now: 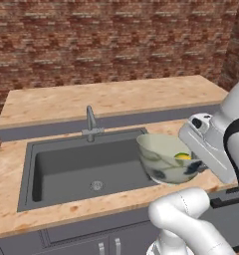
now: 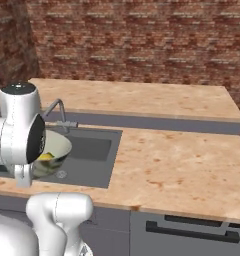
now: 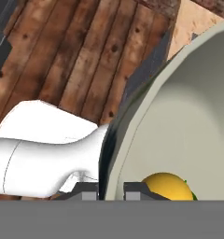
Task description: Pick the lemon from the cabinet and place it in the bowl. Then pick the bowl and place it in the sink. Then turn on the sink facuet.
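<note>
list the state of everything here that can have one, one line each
bowl: lifted, tilted, held by its rim over the right end of the sink
lemon: inside the bowl, low against its wall
gripper: shut on the bowl rim, one finger each side of the wall
sink: basin bare, no water seen
sink facuet: no water running; lever position too small to tell

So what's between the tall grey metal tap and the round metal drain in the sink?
Nothing: in the left base view, only bare dark grey sink wall and floor run from the slim grey metal tap to the small round drain.
</note>
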Controlling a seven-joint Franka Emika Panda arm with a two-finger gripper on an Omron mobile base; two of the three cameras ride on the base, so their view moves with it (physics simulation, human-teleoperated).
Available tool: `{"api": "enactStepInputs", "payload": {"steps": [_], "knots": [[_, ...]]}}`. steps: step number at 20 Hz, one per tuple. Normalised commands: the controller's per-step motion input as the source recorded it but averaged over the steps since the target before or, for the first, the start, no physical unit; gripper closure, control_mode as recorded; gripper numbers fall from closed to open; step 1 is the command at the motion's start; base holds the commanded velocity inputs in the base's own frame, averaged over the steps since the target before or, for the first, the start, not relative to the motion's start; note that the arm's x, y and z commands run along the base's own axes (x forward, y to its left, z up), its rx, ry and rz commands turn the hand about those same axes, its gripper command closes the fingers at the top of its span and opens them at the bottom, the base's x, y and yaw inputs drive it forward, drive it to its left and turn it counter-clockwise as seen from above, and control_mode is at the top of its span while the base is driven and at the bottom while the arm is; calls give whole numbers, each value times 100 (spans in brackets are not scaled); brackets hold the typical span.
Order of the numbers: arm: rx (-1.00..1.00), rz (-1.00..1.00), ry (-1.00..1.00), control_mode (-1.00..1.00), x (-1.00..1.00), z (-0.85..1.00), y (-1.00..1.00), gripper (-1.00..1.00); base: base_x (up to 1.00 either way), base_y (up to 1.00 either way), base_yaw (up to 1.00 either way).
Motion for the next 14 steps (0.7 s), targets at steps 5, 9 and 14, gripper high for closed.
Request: {"api": "enactStepInputs", "payload": {"steps": [5,9,14], "knots": [[-12,64,0,-100,61,-49,-36,100,0,0,0],[-7,41,-1,-100,60,-23,-6,100,0,0,0],[-7,24,-2,-100,100,-15,3,100,0,0,0]]}}
